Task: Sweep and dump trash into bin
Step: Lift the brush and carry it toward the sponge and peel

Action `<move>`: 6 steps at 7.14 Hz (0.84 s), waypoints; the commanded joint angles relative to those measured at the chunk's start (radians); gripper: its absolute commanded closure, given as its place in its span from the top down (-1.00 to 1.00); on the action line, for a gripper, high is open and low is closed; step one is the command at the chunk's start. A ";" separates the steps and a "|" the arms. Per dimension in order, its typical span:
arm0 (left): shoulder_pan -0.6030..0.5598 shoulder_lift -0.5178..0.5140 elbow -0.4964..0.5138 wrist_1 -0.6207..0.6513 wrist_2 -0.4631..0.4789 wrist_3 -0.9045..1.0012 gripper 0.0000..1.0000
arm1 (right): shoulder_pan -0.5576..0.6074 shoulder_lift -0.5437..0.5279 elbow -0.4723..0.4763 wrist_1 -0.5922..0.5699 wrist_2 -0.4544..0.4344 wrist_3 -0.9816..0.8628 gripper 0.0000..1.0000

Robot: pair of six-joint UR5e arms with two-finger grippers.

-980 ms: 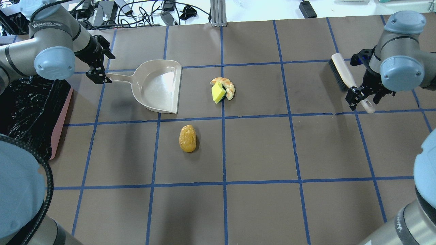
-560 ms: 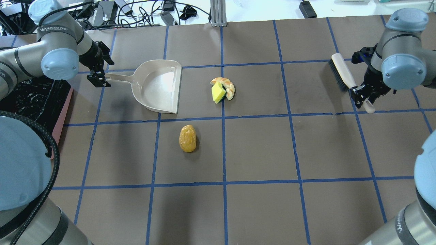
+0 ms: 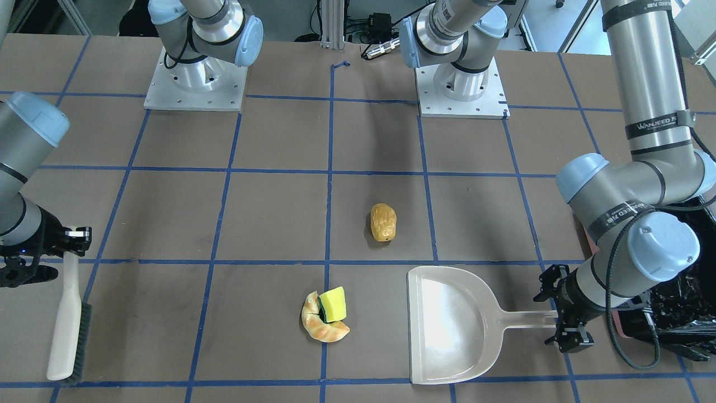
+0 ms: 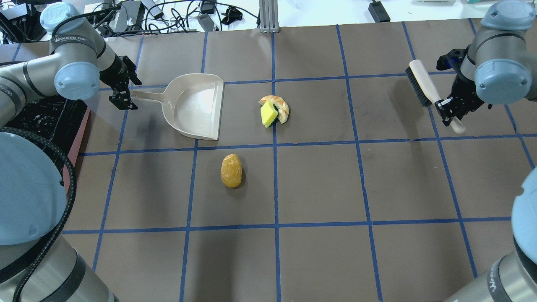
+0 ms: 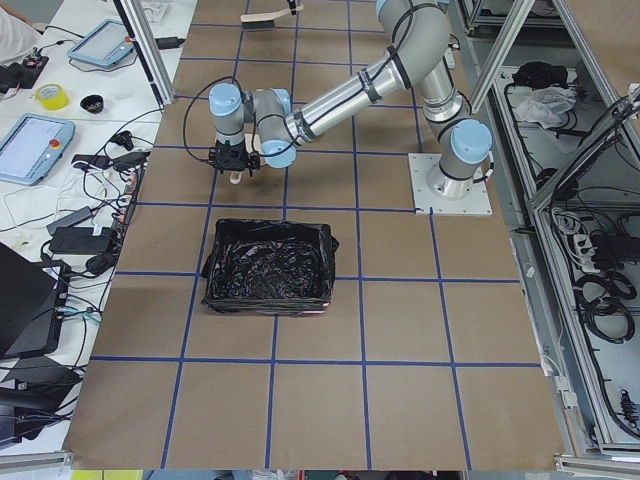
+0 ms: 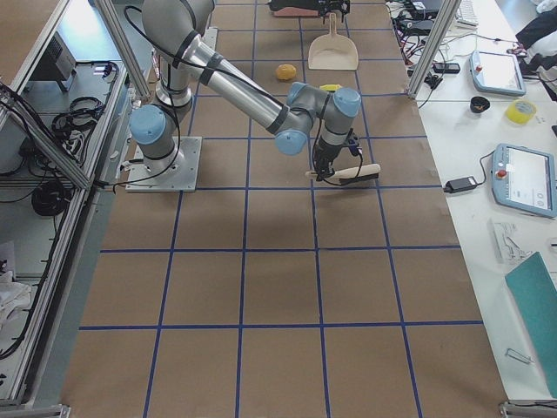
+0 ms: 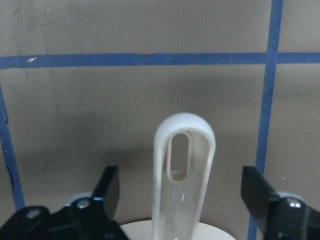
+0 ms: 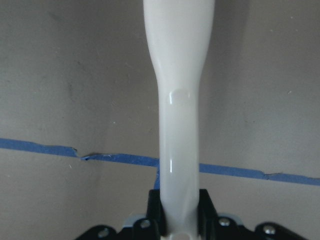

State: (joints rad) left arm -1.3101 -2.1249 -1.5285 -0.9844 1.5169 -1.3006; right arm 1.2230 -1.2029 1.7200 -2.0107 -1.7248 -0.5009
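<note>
The left arm is bent low at the overhead view's upper left. The left end effector [image 4: 121, 97] is spread wide astride the dustpan [image 4: 195, 107] handle without touching it. At upper right, the right end effector [image 4: 447, 110] is clamped on the brush [image 4: 423, 86] handle. The croissant [image 4: 282, 105] and sponge [image 4: 267, 114] touch at centre, with the potato lump [image 4: 231, 170] below them. The bin [image 4: 76, 138] is at the left edge.
</note>
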 commanded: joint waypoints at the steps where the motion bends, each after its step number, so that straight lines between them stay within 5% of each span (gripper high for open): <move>1: 0.000 0.011 -0.009 0.001 -0.015 -0.011 -1.00 | 0.127 -0.061 -0.008 0.081 0.014 0.292 -1.00; 6: -0.037 0.033 0.004 0.062 -0.053 0.005 -1.00 | 0.502 0.014 -0.043 0.170 0.067 1.038 -1.00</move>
State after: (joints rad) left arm -1.3256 -2.0986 -1.5262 -0.9438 1.4617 -1.2906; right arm 1.6417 -1.2154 1.6930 -1.8639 -1.6622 0.3791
